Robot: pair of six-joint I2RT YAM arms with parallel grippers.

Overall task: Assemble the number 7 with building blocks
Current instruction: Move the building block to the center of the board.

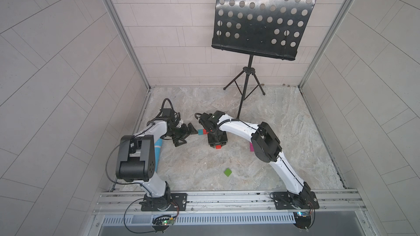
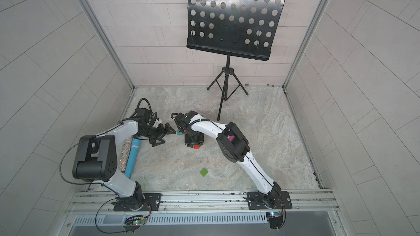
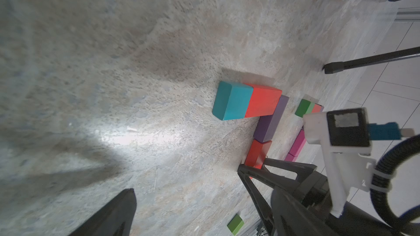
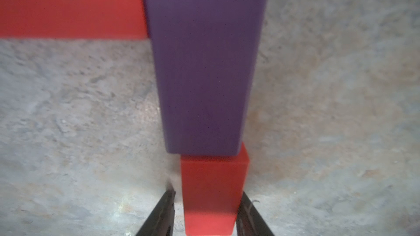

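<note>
The number 7 lies on the marble floor. Its bar is a teal block (image 3: 231, 101) and a red block (image 3: 263, 103). Its stem is a purple block (image 3: 270, 121) (image 4: 204, 64) with a small red block (image 4: 212, 189) (image 1: 218, 147) at the end. My right gripper (image 4: 208, 192) straddles that small red block, open, with a thin gap on one side. My left gripper (image 1: 186, 136) (image 3: 185, 180) hovers wide open and empty just left of the teal block (image 1: 201, 132). A loose green block (image 1: 228, 172) lies nearer the front.
A black music stand (image 1: 261, 19) stands at the back, with its tripod feet on the floor behind the blocks. A blue cylinder (image 2: 133, 155) and a glittery one (image 2: 125, 153) lie under the left arm. Magenta blocks (image 3: 297, 144) and another green block (image 3: 303, 107) sit right of the stem.
</note>
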